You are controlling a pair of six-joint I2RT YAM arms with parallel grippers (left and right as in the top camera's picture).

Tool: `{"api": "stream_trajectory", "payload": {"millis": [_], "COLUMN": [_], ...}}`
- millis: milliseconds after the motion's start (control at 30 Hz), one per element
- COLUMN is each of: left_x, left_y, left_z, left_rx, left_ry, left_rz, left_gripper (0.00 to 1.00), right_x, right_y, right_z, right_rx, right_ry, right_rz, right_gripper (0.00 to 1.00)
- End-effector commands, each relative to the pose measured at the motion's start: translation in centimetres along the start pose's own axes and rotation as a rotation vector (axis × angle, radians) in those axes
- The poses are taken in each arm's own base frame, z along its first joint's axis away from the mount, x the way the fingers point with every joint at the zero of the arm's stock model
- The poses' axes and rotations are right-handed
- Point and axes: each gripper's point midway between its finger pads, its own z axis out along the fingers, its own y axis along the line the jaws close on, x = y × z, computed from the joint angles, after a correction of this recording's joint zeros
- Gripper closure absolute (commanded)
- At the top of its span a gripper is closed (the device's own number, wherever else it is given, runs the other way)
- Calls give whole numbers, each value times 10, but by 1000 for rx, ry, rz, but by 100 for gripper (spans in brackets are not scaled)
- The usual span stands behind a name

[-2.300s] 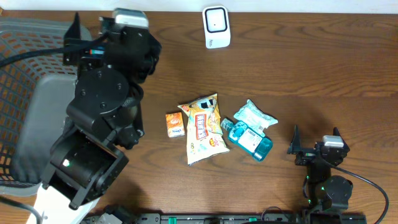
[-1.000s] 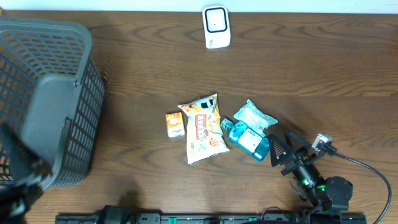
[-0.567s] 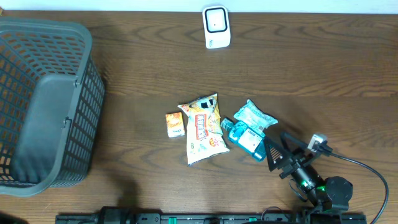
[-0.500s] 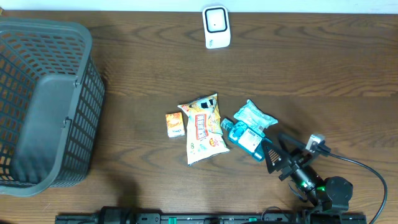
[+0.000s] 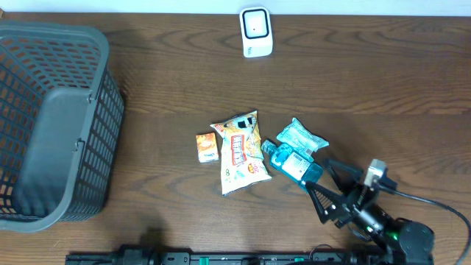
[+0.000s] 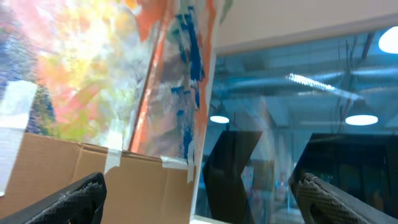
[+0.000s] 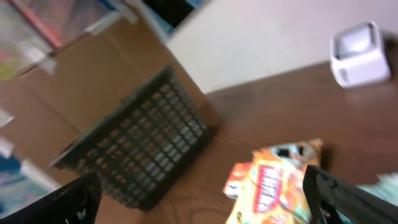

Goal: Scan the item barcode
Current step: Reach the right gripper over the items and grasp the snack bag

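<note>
Right hand: the right hand (image 5: 319, 177) hovers well above the near right of the surface, fingers spread wide and holding nothing.
Left hand: the left hand (image 6: 200, 180) is out of the overhead view. Its own camera shows the fingers set wide, empty, and aimed at the room instead of the table.
Nearest item: a teal pack (image 5: 294, 163) lies below the right hand's fingertips, ahead of it and slightly to its left. No contact shows.
Long axis: the pack runs on a diagonal from far-left to near-right, its near-right end toward the open hand and a white label facing up. The print is too small to read as a barcode.
Nearer arm: the right, clearly. This pack is probably the item to be scanned.
Neighbours: a pale pouch (image 5: 302, 136) touches the pack's far side and a snack bag (image 5: 239, 151) sits against its left end. An orange box (image 5: 207, 147) lies beyond the bag.
Scanner: a white scanner (image 5: 256, 32) stands at the far edge, well apart from the pile, so the carry will likely run forward and left.
Surface: the dark wood-grain surface (image 5: 368, 81) is bare between pile and scanner. A grey basket (image 5: 110, 110) sits at the far left.
Room: the left wrist view shows cardboard (image 6: 74, 174), a bright poster (image 6: 93, 62) and ceiling lights reflected in glass.
</note>
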Motion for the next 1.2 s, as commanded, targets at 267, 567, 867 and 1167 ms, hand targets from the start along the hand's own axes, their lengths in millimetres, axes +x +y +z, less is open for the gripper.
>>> {"api": "stream_trajectory", "payload": {"millis": [267, 567, 867, 1167], "left_x": [-7, -7, 25, 115], "left_y": [8, 8, -4, -31], "left_z": [-12, -12, -5, 1], "left_rx": [-23, -22, 1, -11], "left_ry": [-32, -30, 62, 306], "left_rz": [-22, -22, -85, -368], "left_gripper": [2, 2, 2, 2], "right_x": [-44, -73, -23, 115], "right_y": [29, -5, -34, -77], "right_z": [12, 46, 119, 166], "right_rx": [7, 282, 638, 753], "right_ry": [64, 181, 448, 778], "right_rz": [20, -46, -246, -435], "right_gripper": [1, 1, 1, 1]}}
